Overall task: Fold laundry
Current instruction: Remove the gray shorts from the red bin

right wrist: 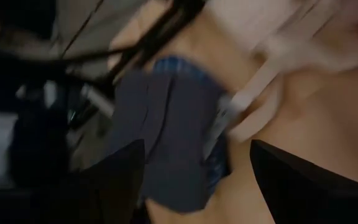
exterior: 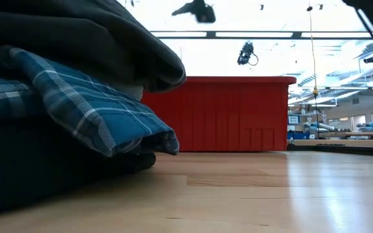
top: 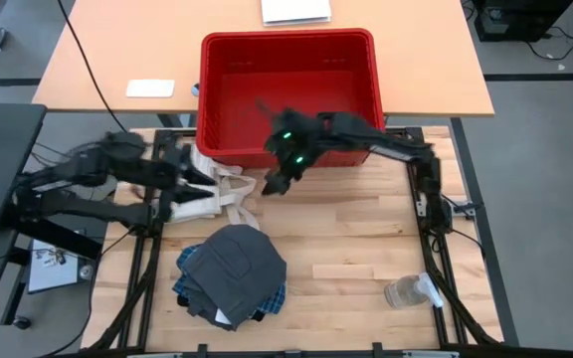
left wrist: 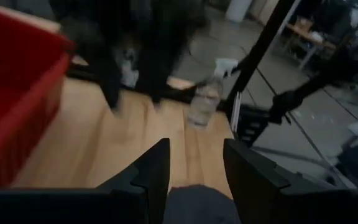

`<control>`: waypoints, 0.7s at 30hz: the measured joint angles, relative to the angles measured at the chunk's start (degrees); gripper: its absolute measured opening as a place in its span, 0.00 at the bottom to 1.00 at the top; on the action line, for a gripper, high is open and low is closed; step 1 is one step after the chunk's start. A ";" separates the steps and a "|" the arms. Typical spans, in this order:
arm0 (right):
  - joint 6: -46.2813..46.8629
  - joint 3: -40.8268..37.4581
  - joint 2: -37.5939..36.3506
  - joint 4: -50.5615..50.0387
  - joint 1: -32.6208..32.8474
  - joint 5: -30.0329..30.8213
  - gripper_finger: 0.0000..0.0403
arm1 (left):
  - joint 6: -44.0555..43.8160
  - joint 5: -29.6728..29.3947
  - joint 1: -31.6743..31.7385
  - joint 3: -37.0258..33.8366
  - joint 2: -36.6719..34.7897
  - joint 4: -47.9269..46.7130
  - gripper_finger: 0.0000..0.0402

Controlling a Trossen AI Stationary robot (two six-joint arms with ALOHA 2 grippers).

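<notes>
On the wooden table (top: 366, 239) lies the laundry in one pile near the front edge: the dark grey garment (top: 235, 257) is on top, and the plaid shirt (top: 267, 301) is under it, with its blue-and-white edges coming out at the left and right sides of the pile. From the low view, the folded plaid sticks out between dark layers.

Behind the pile stands a red bin (top: 286, 94), and just before it lies a cream tote bag (top: 222, 194) with long straps.

The right gripper (top: 275, 182) hangs in the air over the table, near the front wall of the bin and just beside the bag straps. Its fingers (right wrist: 120, 171) stand wide apart with nothing between them; below them its own camera sees the pile and the bag.

The left gripper (top: 182, 184) is over the left part of the tote bag. Its fingers (left wrist: 151, 171) are a little apart, but whether they pinch the cloth I cannot tell, the view is too poor.

A clear bottle (top: 411, 290) lies at the right front of the table.
</notes>
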 joint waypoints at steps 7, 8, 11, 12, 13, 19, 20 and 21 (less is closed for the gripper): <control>0.20 0.00 -11.13 -0.10 0.11 17.21 0.74 | -1.29 -7.51 -9.99 -12.32 5.62 31.73 0.38; 0.20 0.00 -12.74 -0.13 0.16 19.56 0.74 | -1.36 -10.60 -11.66 -14.31 6.30 36.29 0.38; 0.24 0.02 -16.49 0.01 0.87 25.84 0.74 | -1.79 -17.50 -16.10 -19.36 8.17 45.67 0.38; 0.24 0.02 -17.40 -0.01 1.07 27.60 0.74 | -1.84 -17.74 -17.32 -20.30 8.70 47.44 0.38; 0.24 0.02 -18.15 0.01 1.33 29.24 0.74 | -2.06 -17.54 -18.52 -21.00 9.21 48.45 0.38; 0.82 0.02 -19.76 -0.03 1.74 33.51 0.74 | -5.61 -9.44 -25.22 -23.99 13.78 48.12 0.38; 1.11 0.00 -19.64 -0.16 1.61 33.55 0.74 | -5.72 -9.28 -26.43 -24.31 14.53 48.39 0.38; 1.51 0.00 -19.40 -0.25 1.57 33.55 0.74 | -5.68 -9.27 -27.51 -24.67 15.33 48.95 0.38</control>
